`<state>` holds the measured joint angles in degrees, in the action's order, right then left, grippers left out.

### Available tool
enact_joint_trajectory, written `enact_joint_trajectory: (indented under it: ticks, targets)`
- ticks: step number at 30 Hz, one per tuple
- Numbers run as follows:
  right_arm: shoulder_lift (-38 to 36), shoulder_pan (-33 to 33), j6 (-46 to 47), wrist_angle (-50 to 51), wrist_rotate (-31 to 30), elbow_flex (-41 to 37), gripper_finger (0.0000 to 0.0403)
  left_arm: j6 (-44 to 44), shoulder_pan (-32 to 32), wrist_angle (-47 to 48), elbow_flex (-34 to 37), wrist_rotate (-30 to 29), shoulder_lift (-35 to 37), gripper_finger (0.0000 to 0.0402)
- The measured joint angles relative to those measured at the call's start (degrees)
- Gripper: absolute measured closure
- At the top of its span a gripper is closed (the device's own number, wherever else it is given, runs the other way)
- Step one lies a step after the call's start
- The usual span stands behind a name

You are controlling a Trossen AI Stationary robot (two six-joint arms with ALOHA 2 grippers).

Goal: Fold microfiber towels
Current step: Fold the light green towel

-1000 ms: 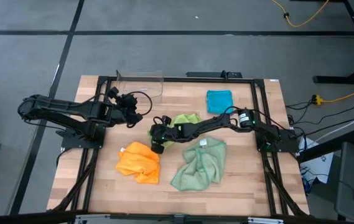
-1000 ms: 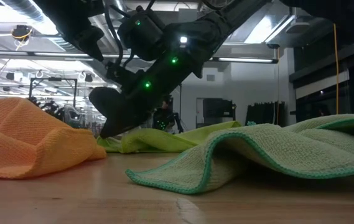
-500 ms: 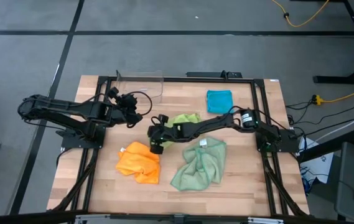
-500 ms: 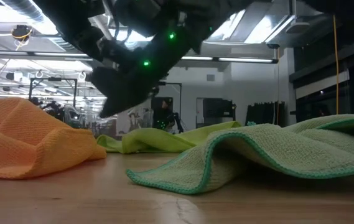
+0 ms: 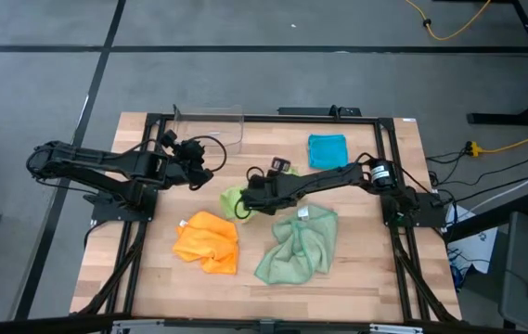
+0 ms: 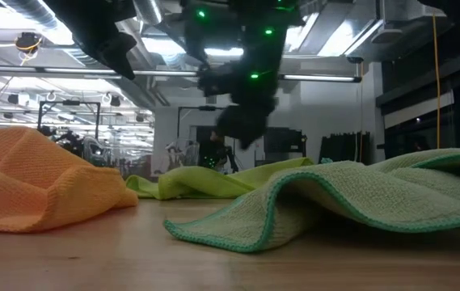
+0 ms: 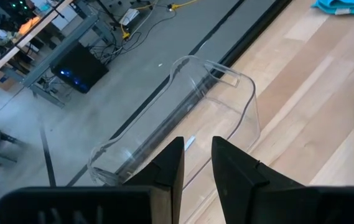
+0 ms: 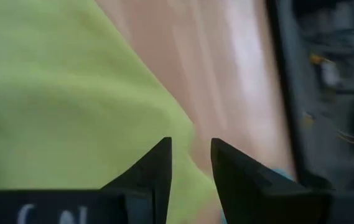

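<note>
Lime green microfiber towel (image 5: 230, 199): crumpled and unfolded near the middle of the wooden table (image 5: 356, 278), partly hidden from above by the right arm. Seen level across the table as a low, rumpled ridge (image 6: 213, 179), flat on the wood, no corner lifted.

Right hand (image 8: 190, 144): hangs above that towel, clear of it in the low view (image 6: 242, 133). Fingers stand a narrow gap apart, with nothing between them; only green cloth and bare wood show through the gap.

Just beside, toward the near edge: pale sage green microfiber towel (image 5: 299, 243), loosely heaped, its teal-stitched hem curling up (image 6: 238, 234). Further left, orange microfiber towel (image 5: 206, 242), also bunched. At the far side, teal blue microfiber towel (image 5: 328, 150), already a neat small square. So 1 of 4 looks done, 3 left.

Left hand (image 7: 197, 142): waits well apart from the towels, close to the clear plastic bin (image 7: 183, 106) at the far edge, fingers slightly apart and empty.

Likely trouble from here, as a judgement:
- Slim gap may slide over the thick folds or nip only 1 layer, leaving a lopsided fold.
- Grabbing mid-bunch instead of a corner would lift a wad, not an edge.
- Dragging the lime towel could snag the sage one just beside.
- No second hand pinning means the whole cloth may slide.
</note>
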<state>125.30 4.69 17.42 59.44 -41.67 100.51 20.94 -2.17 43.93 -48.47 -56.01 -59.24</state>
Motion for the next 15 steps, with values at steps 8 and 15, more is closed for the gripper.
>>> enact_joint_trajectory:
  ticks: [8,15]
  targets:
    - [-2.5,0.0,25.78,30.51,-12.22,-0.96,0.0289,0.05,0.0,-0.03,0.0,0.17,0.0,0.0328]
    - [-13.5,-1.16,34.62,27.57,-15.05,-15.41,0.0289,0.1,-0.07,0.11,0.0,0.42,0.02,0.0328]
